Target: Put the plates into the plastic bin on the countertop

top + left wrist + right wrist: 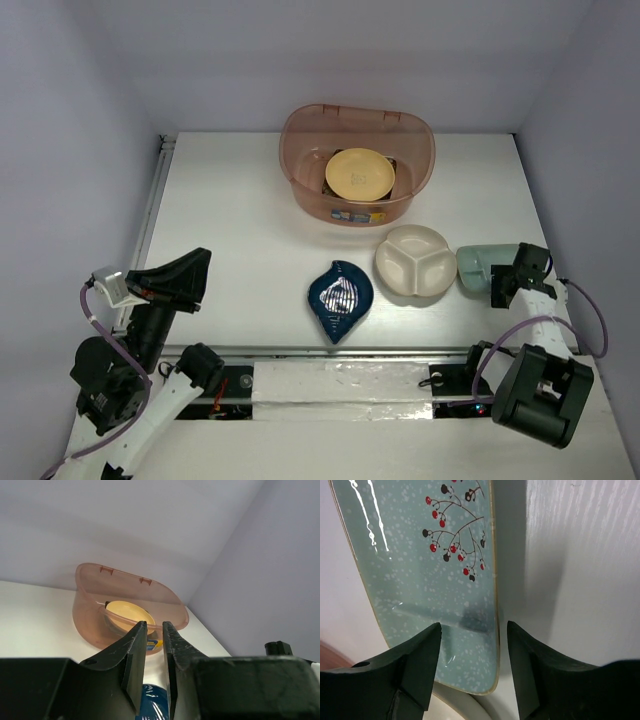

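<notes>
The pinkish plastic bin point(300, 160) stands at the back centre of the white countertop point(230, 240). The yellow round plate point(358, 172) lies inside it, on something dark; the cream and black plates cannot be made out. The blue leaf plate point(340, 298), the white three-section plate point(417, 261) and the pale green rectangular plate point(478, 263) lie in front. My right gripper point(508, 280) is open; its jaws straddle the green plate's point(420, 570) long rim. My left gripper point(190, 275) is nearly shut and empty at the left, pointing at the bin point(90, 615).
A metal rail point(150, 215) runs along the countertop's left edge and a foil-covered strip point(340, 380) along the front. Grey walls enclose the back and both sides. The white plate's rim point(465, 707) lies just under the green plate's near corner.
</notes>
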{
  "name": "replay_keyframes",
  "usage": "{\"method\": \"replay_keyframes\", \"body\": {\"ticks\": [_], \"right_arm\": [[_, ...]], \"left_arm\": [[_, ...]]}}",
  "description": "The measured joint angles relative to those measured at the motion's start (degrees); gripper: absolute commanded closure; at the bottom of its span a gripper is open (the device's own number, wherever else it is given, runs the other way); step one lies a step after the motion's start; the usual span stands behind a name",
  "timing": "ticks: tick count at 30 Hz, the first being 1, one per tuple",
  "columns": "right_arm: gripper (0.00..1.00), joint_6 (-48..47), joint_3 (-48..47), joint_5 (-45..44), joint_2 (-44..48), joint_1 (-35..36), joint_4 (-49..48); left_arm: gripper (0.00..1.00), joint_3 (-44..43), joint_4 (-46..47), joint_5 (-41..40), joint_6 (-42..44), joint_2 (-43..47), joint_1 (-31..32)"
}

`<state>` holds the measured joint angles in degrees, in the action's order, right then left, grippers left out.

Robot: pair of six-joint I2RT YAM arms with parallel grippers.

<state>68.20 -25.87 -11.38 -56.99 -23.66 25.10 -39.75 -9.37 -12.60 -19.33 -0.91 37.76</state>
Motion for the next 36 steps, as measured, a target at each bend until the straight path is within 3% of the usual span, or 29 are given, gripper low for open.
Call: {"method": "replay_keyframes", "body": {"ticks": [6,9,12,13,17,24,31,36], "right_arm": [[0.47,4.7,-1.0,-0.2,-5.7,0.0,-0.2],[0.58,5.5,-2.6,-0.1,-9.5,0.0,-2.1],[0.73,5.6,-3.2,0.3,-11.8,0.0,-4.3],[0.83,5.6,-3.3,0.5,-12.5,0.0,-5.2],[1.00,5.4,-3.7,1.1,-13.3,0.0,-11.3],[1.00,2.6,-2.1,-0.1,-8.5,0.0,-12.2],[1.00,-8.2,-1.2,-0.5,8.7,0.0,-5.7],[1.00,-15.5,-6.6,5.1,20.1,0.0,-4.0]], "left_arm": [[0.83,0.0,-0.1,-0.4,0.0,0.0,0.6],[0.82,0.0,-0.4,-0.8,0.0,0.0,0.8],[0.82,0.0,-0.6,-1.1,0.0,0.0,0.8],[0.82,0.0,-0.7,-1.1,0.0,0.0,0.8],[0.82,0.0,-0.8,-1.2,0.0,0.0,0.8],[0.82,0.0,-0.8,-1.2,0.0,0.0,0.8],[0.82,0.0,-1.7,-1.4,0.0,0.0,0.8],[0.82,0.0,-1.7,-1.3,0.0,0.0,0.8]]}}
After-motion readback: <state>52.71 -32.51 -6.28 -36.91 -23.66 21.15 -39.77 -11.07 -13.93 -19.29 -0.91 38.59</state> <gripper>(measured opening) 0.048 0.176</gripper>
